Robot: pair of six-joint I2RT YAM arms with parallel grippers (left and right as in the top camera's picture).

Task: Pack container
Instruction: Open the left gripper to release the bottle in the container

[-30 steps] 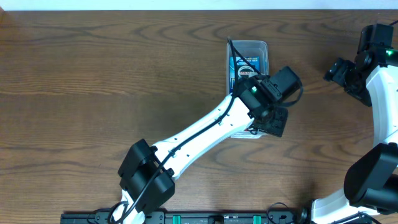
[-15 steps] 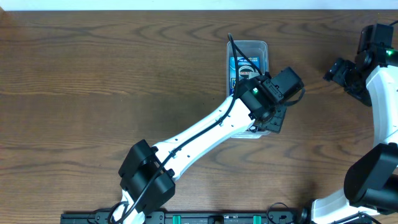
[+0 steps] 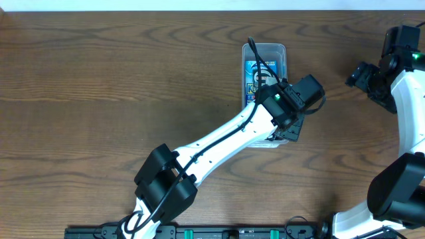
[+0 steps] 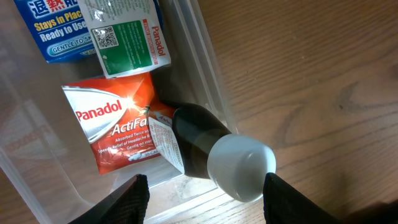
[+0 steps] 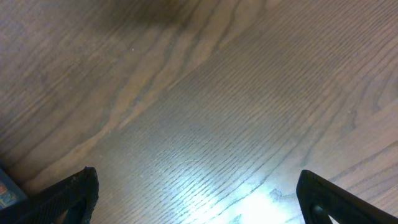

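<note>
The clear plastic container (image 3: 284,54) stands at the table's centre right, and my left arm covers its near half. In the left wrist view the container (image 4: 200,50) holds a blue packet (image 4: 53,28), a green-and-white Panadol packet (image 4: 127,37), a red Panadol ActiFast packet (image 4: 112,127) and a dark bottle (image 4: 194,140) with a white cap (image 4: 241,168) in the near right corner. My left gripper (image 4: 208,208) is open and empty just above the bottle; it also shows in the overhead view (image 3: 287,129). My right gripper (image 3: 358,74) is open and empty over bare wood (image 5: 199,199).
The dark wooden table (image 3: 99,86) stretches left of the container. My right arm (image 3: 405,86) stands at the far right edge. A rail (image 3: 239,232) runs along the front edge.
My left arm has shifted slightly, with its gripper still over the container's near end. The right arm has not moved.
</note>
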